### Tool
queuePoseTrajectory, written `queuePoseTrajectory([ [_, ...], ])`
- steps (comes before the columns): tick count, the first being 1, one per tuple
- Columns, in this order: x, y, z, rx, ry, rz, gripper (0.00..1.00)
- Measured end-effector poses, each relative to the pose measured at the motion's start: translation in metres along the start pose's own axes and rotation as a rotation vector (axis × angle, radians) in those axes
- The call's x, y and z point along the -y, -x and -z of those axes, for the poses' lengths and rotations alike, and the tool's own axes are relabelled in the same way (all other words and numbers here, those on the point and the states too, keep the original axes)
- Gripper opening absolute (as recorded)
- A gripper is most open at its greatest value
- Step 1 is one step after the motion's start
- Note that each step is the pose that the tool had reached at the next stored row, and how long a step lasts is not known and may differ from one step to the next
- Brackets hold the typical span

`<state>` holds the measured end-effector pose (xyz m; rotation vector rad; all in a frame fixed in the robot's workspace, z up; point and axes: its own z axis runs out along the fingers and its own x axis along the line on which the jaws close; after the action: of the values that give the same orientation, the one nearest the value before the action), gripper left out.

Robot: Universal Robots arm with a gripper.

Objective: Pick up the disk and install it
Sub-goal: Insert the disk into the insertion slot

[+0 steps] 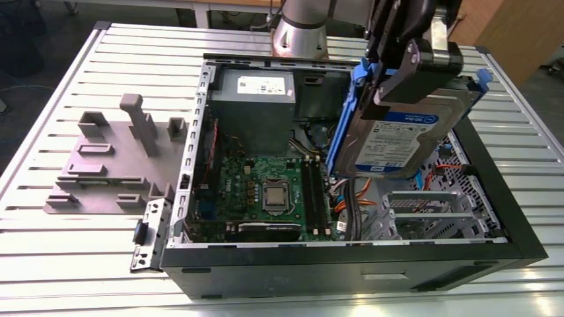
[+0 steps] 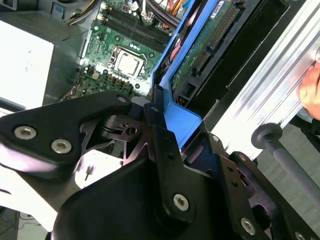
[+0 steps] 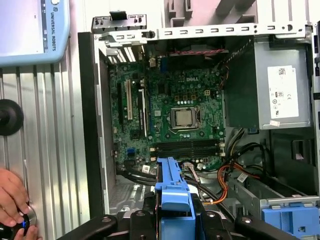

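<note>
The disk (image 1: 401, 142), a silver drive with a blue-and-white label and blue carrier rails, hangs tilted over the open computer case (image 1: 352, 261), on the exterior view's right. My gripper (image 1: 398, 84) is shut on its upper end. In the second wrist view the black fingers (image 2: 160, 135) clamp the blue rail (image 2: 182, 122), and the computer's green motherboard shows beyond them. In the first wrist view the blue rail (image 3: 172, 192) sits between the fingers above the motherboard (image 3: 175, 115).
Inside the case are a grey power-supply box (image 3: 282, 85), orange cables (image 3: 227, 177), a metal drive cage (image 1: 423, 211) and a bare blue bracket (image 3: 290, 220). A grey fixture (image 1: 115, 165) stands on the slatted table. A person's hand (image 3: 12, 200) rests beside the case.
</note>
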<state>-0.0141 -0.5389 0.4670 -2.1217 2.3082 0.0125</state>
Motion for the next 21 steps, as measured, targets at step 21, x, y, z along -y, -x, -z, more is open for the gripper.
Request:
queuePoseTrajectory([
  [21,0.008,-0.0062,-0.0009,0.0,0.0001,0.0,0.37],
])
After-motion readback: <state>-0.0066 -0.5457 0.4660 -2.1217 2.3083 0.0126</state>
